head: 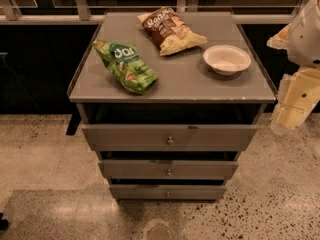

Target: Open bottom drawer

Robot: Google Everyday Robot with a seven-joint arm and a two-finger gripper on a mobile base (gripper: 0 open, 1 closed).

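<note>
The bottom drawer is the narrowest grey front, lowest of three on the grey cabinet, with a small round metal knob at its centre. It sits slightly out from the frame, like the two drawers above it. My gripper hangs at the right edge of the view, to the right of the cabinet above the cabinet top's height, well away from the bottom drawer.
The top drawer and middle drawer stick out above the bottom one. On the cabinet top lie a green chip bag, a brown chip bag and a white bowl. Speckled floor lies in front.
</note>
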